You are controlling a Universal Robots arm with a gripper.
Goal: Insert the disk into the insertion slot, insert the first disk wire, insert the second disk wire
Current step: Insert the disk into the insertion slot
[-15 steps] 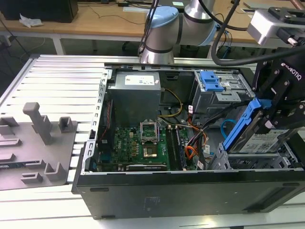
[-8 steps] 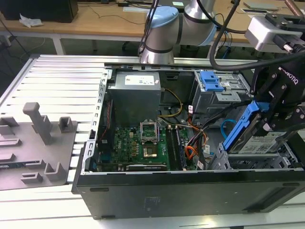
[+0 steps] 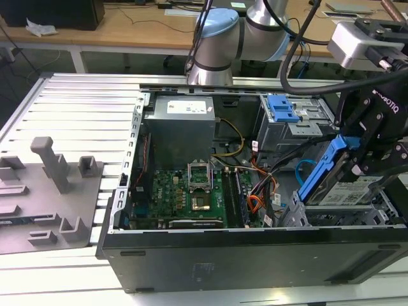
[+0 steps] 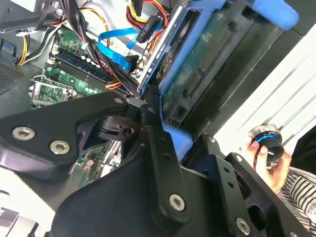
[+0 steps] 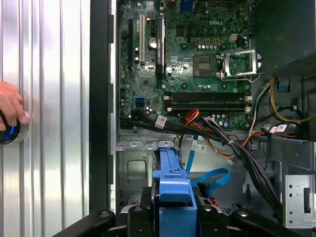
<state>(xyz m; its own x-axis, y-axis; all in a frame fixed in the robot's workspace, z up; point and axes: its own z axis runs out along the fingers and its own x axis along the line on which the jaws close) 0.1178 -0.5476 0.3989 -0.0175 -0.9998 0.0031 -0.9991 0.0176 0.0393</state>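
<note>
In the exterior view my gripper (image 3: 361,155) is shut on the disk (image 3: 352,191), a silver drive with a white label in a bright blue carrier. The disk hangs tilted, its low end at the insertion slot (image 3: 295,214), a grey metal bay at the case's front right corner. In the first wrist view the blue carrier (image 5: 173,183) sits between my black fingers (image 5: 142,210), above the grey bay (image 5: 132,170). The second disk wire (image 5: 215,177), a flat light-blue cable, loops loose beside the bay and shows too in the second wrist view (image 4: 116,45). An orange-yellow-black wire bundle (image 3: 256,203) lies unplugged nearby.
The open case holds a green motherboard (image 3: 182,191), a grey power supply (image 3: 178,127) and a second cage with a blue latch (image 3: 282,108). A grey fixture (image 3: 51,191) lies on the slatted table at the exterior view's left. A person's hand (image 5: 9,106) rests on a blue-ringed knob (image 4: 269,140).
</note>
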